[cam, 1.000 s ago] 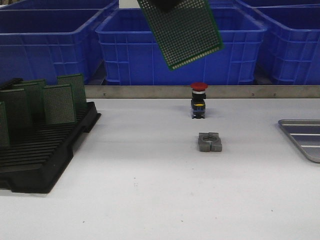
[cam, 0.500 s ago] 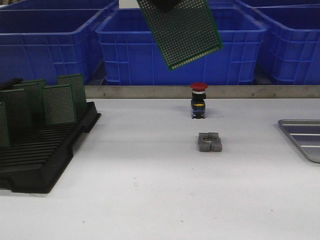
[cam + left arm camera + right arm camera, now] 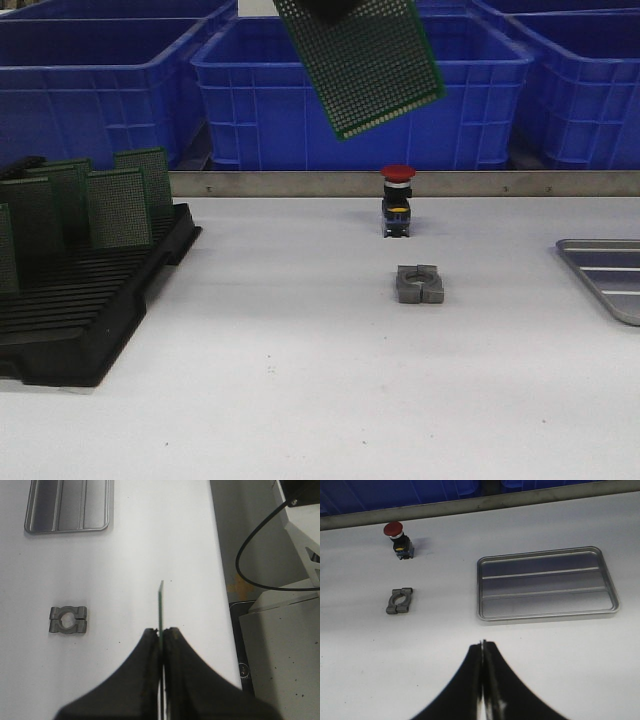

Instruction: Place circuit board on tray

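Note:
A green perforated circuit board [image 3: 365, 70] hangs tilted, high above the middle of the table. My left gripper [image 3: 325, 8] is shut on its top edge at the top of the front view. In the left wrist view the board [image 3: 160, 605] shows edge-on, pinched in the left gripper [image 3: 161, 630]. The silver-grey ribbed tray [image 3: 610, 275] lies empty at the table's right edge; it also shows in the left wrist view [image 3: 67, 505] and the right wrist view [image 3: 545, 580]. My right gripper [image 3: 483, 642] is shut and empty above the table, short of the tray.
A black slotted rack [image 3: 90, 310] holding several upright green boards [image 3: 120, 205] stands at the left. A red push button [image 3: 397, 200] and a grey metal clamp [image 3: 419, 284] sit mid-table. Blue bins [image 3: 250, 100] line the back behind a metal rail.

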